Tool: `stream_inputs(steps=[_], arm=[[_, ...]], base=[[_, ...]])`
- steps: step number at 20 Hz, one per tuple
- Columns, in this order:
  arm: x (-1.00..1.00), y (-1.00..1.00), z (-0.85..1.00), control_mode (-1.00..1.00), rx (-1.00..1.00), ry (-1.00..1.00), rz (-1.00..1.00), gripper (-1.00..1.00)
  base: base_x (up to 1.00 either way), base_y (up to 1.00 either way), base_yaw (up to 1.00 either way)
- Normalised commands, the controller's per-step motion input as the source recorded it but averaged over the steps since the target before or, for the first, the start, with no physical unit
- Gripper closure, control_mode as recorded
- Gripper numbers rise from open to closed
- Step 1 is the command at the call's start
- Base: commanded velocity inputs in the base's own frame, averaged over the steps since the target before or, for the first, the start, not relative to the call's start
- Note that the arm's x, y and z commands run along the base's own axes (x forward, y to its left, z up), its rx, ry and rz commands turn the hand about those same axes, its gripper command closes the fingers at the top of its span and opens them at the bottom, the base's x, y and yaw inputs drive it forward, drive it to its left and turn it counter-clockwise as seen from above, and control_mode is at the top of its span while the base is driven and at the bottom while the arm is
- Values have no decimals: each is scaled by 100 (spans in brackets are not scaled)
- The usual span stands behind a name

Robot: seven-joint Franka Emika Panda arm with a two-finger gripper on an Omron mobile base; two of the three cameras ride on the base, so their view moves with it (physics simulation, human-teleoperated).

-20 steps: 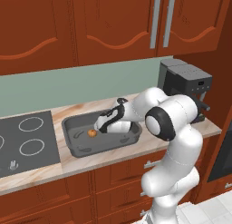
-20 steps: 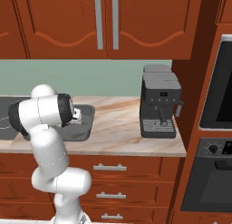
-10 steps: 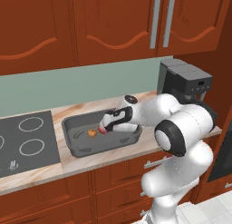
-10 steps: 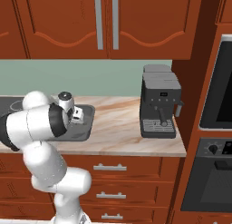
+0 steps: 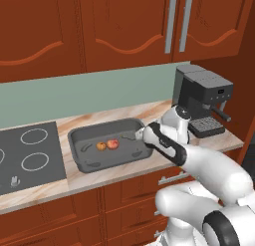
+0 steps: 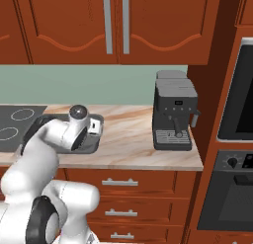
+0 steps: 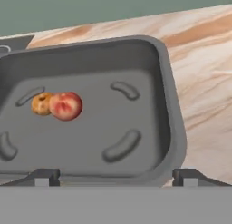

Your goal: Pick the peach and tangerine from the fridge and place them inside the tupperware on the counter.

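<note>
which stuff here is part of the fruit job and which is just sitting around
Part of the job:
- reddish-orange peach
- small orange tangerine
- dark grey rectangular tupperware holding both fruits
- beige marbled counter

Just there:
- black coffee machine
- flat black cooktop
- red-brown wall cabinets
- built-in oven

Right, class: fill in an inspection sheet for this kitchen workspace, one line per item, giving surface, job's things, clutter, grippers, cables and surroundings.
Surface: beige marbled counter over red-brown drawers.
Job's things: peach and tangerine lie touching inside the grey tupperware.
Clutter: nothing seen.
Grippers: gripper open, empty, at the tupperware's near rim.
Cables: nothing seen.
Surroundings: cooktop left of the tupperware, coffee machine right of it, wall cabinets above, oven at far right.
</note>
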Motion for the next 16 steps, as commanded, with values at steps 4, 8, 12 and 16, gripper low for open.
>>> stream_inputs(steps=[4,8,12,16], arm=[[-65,-80,95,-100,0,-13,0,-100],[-57,-65,96,-100,0,-8,0,-100],[-50,-51,93,-100,0,-5,0,-100],[-48,-51,92,-100,0,-1,-1,-100]], base=[[0,0,0],[0,0,0],[0,0,0],[0,0,0]])
